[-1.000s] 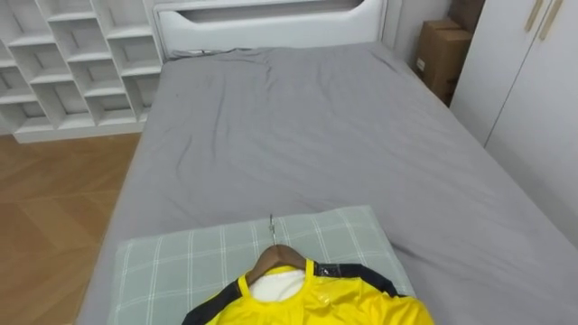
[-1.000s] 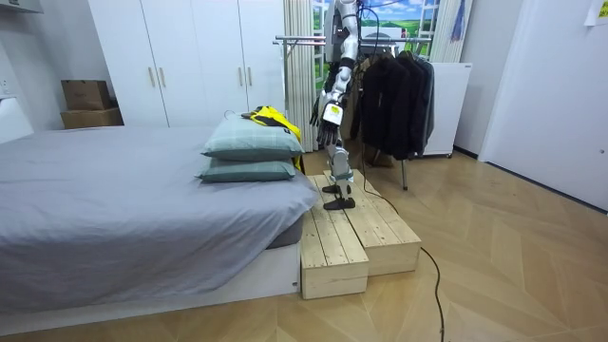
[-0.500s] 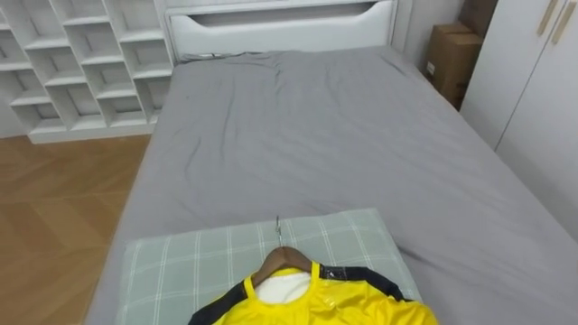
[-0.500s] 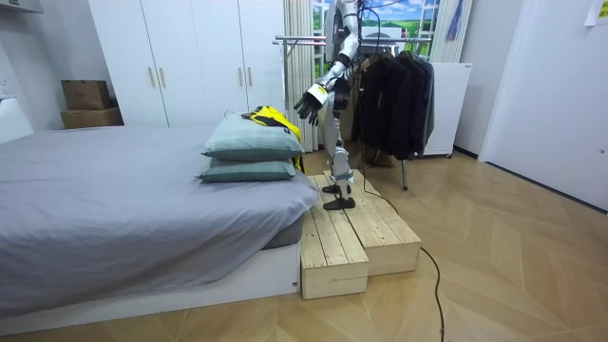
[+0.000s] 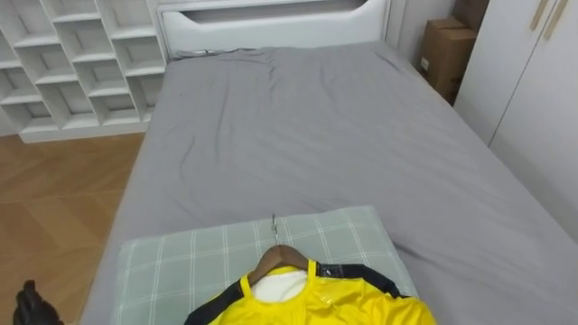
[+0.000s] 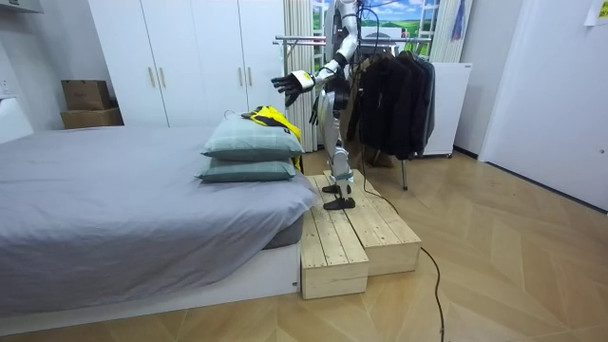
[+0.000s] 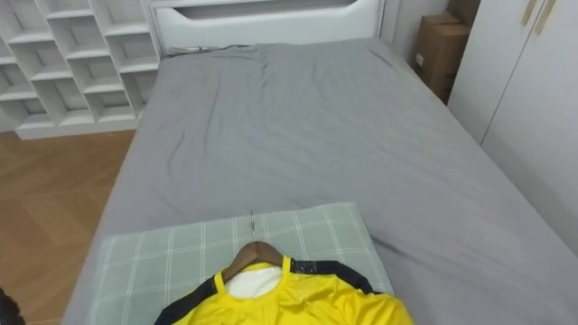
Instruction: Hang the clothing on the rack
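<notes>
Room view: the left hand [image 6: 290,84] hovers above the pillow [image 5: 181,262], fingers spread wide and empty. The yellow shirt [image 5: 334,302] lies on that pillow's near end, on a wooden hanger [image 5: 278,257]. The shirt looks light, soft and slick, so the stiff hanger neck below the hook [image 5: 273,226] seems the surest hold.

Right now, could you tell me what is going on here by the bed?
The robot stands on a wooden platform at the pillow end of the bed. A yellow shirt on a wooden hanger lies on the top pillow, untouched. Its left hand is raised and open, holding nothing. The clothes rack stands behind it.
</notes>
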### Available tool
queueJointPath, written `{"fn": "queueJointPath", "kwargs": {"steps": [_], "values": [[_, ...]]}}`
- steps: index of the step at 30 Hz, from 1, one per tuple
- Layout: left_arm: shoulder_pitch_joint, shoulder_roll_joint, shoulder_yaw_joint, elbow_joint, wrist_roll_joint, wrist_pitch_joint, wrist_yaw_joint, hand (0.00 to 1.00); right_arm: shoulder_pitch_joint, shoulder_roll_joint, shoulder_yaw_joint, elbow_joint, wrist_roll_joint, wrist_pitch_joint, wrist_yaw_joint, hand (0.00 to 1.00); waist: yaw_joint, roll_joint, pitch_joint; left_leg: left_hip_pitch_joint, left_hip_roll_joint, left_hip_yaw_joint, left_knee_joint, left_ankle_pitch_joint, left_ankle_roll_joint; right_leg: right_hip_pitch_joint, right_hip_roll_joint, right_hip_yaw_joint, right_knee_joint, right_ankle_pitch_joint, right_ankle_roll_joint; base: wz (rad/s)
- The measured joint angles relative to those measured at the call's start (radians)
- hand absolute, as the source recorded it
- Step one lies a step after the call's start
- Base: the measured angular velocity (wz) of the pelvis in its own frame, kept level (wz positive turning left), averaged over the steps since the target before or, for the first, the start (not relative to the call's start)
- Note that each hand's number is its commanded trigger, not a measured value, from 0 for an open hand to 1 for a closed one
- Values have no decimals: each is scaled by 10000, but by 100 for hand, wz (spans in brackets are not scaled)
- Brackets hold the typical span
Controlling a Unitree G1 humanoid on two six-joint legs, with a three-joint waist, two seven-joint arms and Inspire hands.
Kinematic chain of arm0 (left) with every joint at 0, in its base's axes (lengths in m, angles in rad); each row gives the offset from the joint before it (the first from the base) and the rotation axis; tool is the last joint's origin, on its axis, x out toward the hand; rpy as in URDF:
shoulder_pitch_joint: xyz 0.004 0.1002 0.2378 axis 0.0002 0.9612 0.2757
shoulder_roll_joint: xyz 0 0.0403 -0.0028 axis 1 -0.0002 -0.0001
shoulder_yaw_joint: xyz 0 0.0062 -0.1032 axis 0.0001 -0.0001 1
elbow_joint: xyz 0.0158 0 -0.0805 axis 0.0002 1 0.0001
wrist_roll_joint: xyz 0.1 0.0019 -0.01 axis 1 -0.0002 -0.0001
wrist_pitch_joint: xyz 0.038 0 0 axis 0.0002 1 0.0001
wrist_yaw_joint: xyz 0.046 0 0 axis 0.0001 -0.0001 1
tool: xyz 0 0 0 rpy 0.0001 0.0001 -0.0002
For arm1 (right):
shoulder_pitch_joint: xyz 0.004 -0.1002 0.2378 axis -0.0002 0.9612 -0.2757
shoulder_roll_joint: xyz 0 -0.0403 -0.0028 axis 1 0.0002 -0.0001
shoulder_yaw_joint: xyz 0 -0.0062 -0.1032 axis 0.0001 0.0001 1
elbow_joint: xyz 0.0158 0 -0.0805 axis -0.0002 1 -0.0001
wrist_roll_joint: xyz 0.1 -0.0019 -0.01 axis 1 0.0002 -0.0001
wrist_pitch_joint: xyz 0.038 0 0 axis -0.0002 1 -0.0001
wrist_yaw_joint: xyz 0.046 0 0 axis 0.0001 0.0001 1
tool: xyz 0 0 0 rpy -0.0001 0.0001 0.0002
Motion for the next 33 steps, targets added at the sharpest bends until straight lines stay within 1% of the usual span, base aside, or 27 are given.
{"fn": "queueJointPath", "kwargs": {"steps": [2,5,7,11,13,15,17,21,24,25,27,28,30,33], "values": [[24,2,-9,-435,361,6,61,0,-3,-1,-4,-15,-3,2,17,0,-5,-3,-4,41,3,30,-28,0,0,18,0,28,-1,0,0,0],[30,19,-68,-941,713,32,152,0,-61,-1,-3,-34,43,4,110,0,-198,-12,-4,31,-1,-1,-25,0,0,18,-4,33,-2,0,0,0],[20,58,-272,-1001,897,169,151,0,-124,-1,0,-19,44,9,164,0,-267,-9,-6,31,-4,13,-25,0,1,9,0,192,-2,0,0,-2],[13,59,-520,-1000,1048,254,109,0,-122,-2,0,49,46,65,302,0,-475,-16,-7,18,-2,20,2,-1,1,14,3,196,-1,0,0,0],[-15,58,-597,-999,1439,289,0,0,-60,-4,-3,47,44,85,410,0,-521,-11,-9,5,-2,39,29,-2,1,17,2,181,-1,0,0,0],[-18,65,-778,-986,1525,296,-79,0,-15,-10,-5,47,76,84,450,0,-618,-6,-11,9,-3,50,33,-2,1,25,3,191,-1,0,0,0],[-15,63,-986,-805,1558,310,-124,0,-7,-10,-18,43,73,83,467,0,-715,11,-19,20,-4,55,24,-2,1,42,3,196,1,0,0,0],[-15,64,-1284,-604,1877,582,-370,0,67,-21,-99,30,40,86,534,0,-804,48,-27,30,0,52,22,-1,1,39,3,209,5,1,-1,0],[-127,61,-1555,-246,1885,685,-560,0,57,-42,-110,31,-43,90,525,0,-866,106,-40,38,-5,62,20,-1,1,40,-4,207,8,1,-1,0],[-183,60,-1559,-119,1889,692,-639,0,49,-41,-117,32,-69,90,524,0,-882,110,-36,38,-3,65,18,-1,1,39,-2,206,8,1,-1,0],[-359,59,-1546,288,1889,893,-873,0,3,-24,-279,33,-277,91,531,0,-951,115,-20,38,13,132,-19,-1,0,17,8,228,6,1,-1,-2],[-378,61,-1532,395,1881,935,-974,0,-23,-18,-316,32,-314,91,523,0,-1025,131,-13,37,13,147,-33,-2,0,0,10,236,5,1,-1,-5],[-459,63,-1534,540,1873,951,-1086,0,-23,-7,-317,33,-305,91,495,0,-1058,140,-11,39,16,202,-32,-1,0,-33,11,253,4,1,-1,-7],[-810,67,-1535,815,1847,952,-1233,0,-41,-1,-316,41,-284,91,456,0,-1062,135,-1,39,20,284,-50,-1,1,-79,10,345,7,2,-2,-8]]}}
